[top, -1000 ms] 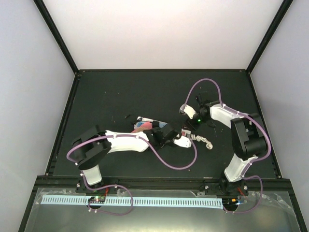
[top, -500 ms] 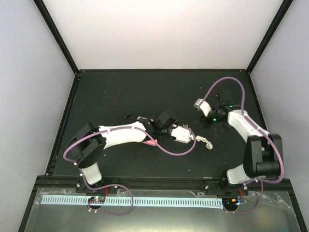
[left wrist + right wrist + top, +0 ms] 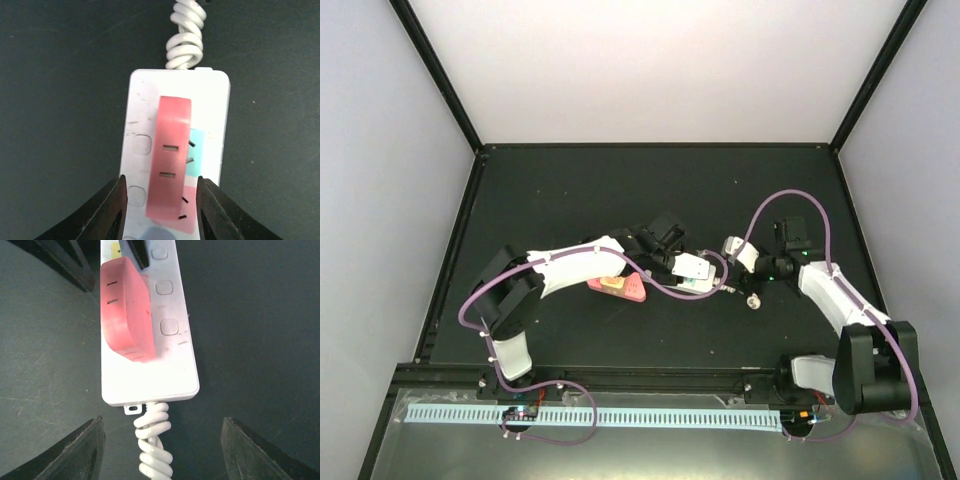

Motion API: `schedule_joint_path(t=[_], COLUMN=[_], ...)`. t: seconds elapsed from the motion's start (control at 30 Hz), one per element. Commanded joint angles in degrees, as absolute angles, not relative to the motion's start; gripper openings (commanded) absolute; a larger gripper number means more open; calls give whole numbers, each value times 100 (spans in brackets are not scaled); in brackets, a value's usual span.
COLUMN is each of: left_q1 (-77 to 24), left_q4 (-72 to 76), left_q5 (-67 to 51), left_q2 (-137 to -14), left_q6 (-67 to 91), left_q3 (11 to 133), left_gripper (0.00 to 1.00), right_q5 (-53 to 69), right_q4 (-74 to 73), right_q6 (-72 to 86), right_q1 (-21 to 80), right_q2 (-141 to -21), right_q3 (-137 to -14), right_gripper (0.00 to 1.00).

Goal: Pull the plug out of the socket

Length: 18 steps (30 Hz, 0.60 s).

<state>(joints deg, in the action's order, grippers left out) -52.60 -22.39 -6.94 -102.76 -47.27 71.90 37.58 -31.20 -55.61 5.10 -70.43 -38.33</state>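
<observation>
The socket (image 3: 137, 115) is a long white power strip on the dark table, with a coiled white cord (image 3: 186, 35) at its end. A pink plug (image 3: 170, 160) stands in it near the cord end and is also in the right wrist view (image 3: 125, 310). My left gripper (image 3: 161, 178) straddles the plug, open, with a narrow gap on each side. My right gripper (image 3: 162, 420) is wide open with the cord (image 3: 154, 445) between its fingers, touching nothing. From above, the left gripper (image 3: 678, 268) covers the plug, the right gripper (image 3: 740, 275) faces it, and a separate pink block shows beside the socket.
Black frame posts rise at the table's back corners (image 3: 477, 148). Purple cables loop off both arms, one just in front of the socket (image 3: 660, 292). The cord's loose end (image 3: 752, 299) lies on the table by the right gripper. Small specks dot the black surface.
My left arm has stayed over the socket and its jaws have narrowed around the plug. My right gripper swung away, then came back to the cord end and opened wider.
</observation>
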Motion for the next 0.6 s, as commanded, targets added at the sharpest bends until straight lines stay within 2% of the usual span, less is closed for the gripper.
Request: schedule_joint_path(t=[0.0,0.13,0.27,0.57], left_q1=[-5238,-5245,-5247,-5247], left_q4=[-2515,-2462,-2387,-2346], left_q5=[-1104,-1067,-958,-844], left_q2=[-10336,-10374,-10427,-10573], left_q6=[-4625,-4614,-4607,-4531], left_q3=[7384,7395,7450,7548], left_gripper=[40,39,39,37], right_q5=[3567,3881,4319,5201], right_q4=[-3264,-3801,-3785,-3771], right_q6=[-5489,-4396,-3351,-2025], right_q1=[650,641,650,637], right_q2=[-7481,-7840,-7749,-8081], right_q3=[-4303,-5001,-5167,-5068], right_gripper=[65,61,60,37])
